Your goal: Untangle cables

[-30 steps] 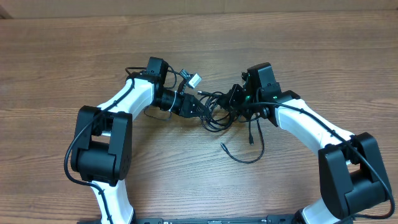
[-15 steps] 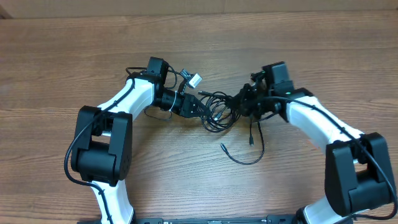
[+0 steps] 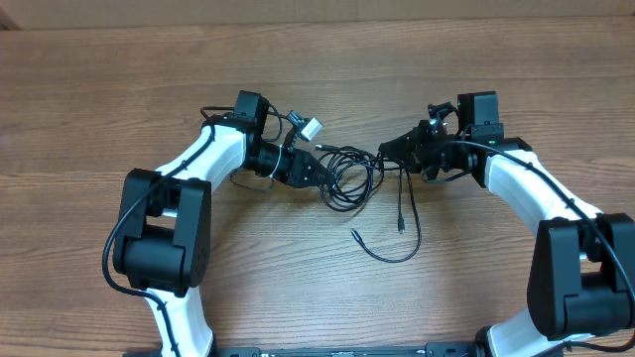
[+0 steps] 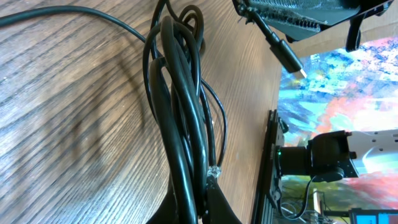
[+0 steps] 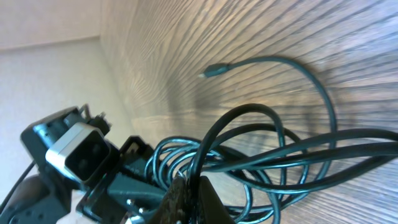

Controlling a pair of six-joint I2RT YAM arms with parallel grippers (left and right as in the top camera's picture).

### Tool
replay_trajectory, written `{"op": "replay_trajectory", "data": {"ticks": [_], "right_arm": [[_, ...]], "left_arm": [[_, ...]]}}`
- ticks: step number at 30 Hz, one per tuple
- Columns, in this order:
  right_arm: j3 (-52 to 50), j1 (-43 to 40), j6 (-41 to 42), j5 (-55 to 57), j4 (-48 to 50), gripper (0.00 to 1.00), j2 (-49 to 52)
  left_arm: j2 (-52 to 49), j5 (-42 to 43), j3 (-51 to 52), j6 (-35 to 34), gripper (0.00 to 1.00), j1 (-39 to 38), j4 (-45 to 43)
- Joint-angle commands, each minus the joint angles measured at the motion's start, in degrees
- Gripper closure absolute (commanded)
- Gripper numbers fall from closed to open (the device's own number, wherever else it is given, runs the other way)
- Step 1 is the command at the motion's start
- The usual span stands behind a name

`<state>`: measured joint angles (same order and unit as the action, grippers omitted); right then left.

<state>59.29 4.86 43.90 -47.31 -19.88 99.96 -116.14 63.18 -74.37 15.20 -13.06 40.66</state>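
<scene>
The left pincer [image 3: 319, 173] is clamped on the tangle of thin black flexible cables [image 3: 345, 180] at its left edge. The right pincer [image 3: 395, 151], pinching strands at the tangle's right, apparently supplies the opposing pull.

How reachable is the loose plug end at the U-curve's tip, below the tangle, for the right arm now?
Probably yes: the plug end lies open on the table, nothing over it. But the right fingers are shut on the cables and must release first.
</scene>
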Motion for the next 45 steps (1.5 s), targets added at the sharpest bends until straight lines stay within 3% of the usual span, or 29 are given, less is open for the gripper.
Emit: {"op": "replay_trajectory", "data": {"ticks": [1,7,14,16,17,22,25,30,42,45], "right_arm": [[0.35,-0.44,1.92,4.48,-0.81,0.96,-1.60],[0.35,-0.44,1.75,12.28,-7.06,0.96,-1.60],[0.35,-0.50,0.59,33.68,-13.29,0.94,-1.60],[0.35,-0.50,-1.18,37.33,-13.22,0.62,-1.60],[0.35,-0.59,-3.34,38.18,-13.03,0.51,-1.60],[0.46,-3.13,-6.71,38.27,-16.52,0.26,-1.60],[0.46,-6.45,-6.69,37.90,-20.17,0.00,-1.60],[0.44,-9.53,-6.69,36.59,-27.43,0.00,-1.60],[0.46,-9.55,-6.69,36.61,-24.98,0.00,-1.60],[0.44,-9.55,-6.69,36.61,-24.98,0.00,-1.60]], "left_arm": [[0.37,-0.94,-1.01,1.53,0.96,-0.09,-0.04],[0.37,-2.38,-1.03,1.51,0.96,-0.09,-0.26],[0.37,-2.58,-1.01,1.51,0.96,-0.02,-0.26],[0.37,-2.54,-1.03,1.51,0.96,-0.04,-0.26],[0.37,-2.56,-1.03,1.51,0.96,-0.04,-0.26],[0.37,-4.63,-1.03,0.31,0.96,-0.02,-0.33],[0.37,-10.75,-1.03,-4.28,0.96,-0.02,-1.11],[0.37,-16.17,-1.03,-7.13,0.96,-0.04,-1.75],[0.33,-17.31,-1.01,-7.19,0.96,-0.11,-2.01],[0.31,-17.31,-0.94,-10.51,0.96,-0.11,-2.05]]}}
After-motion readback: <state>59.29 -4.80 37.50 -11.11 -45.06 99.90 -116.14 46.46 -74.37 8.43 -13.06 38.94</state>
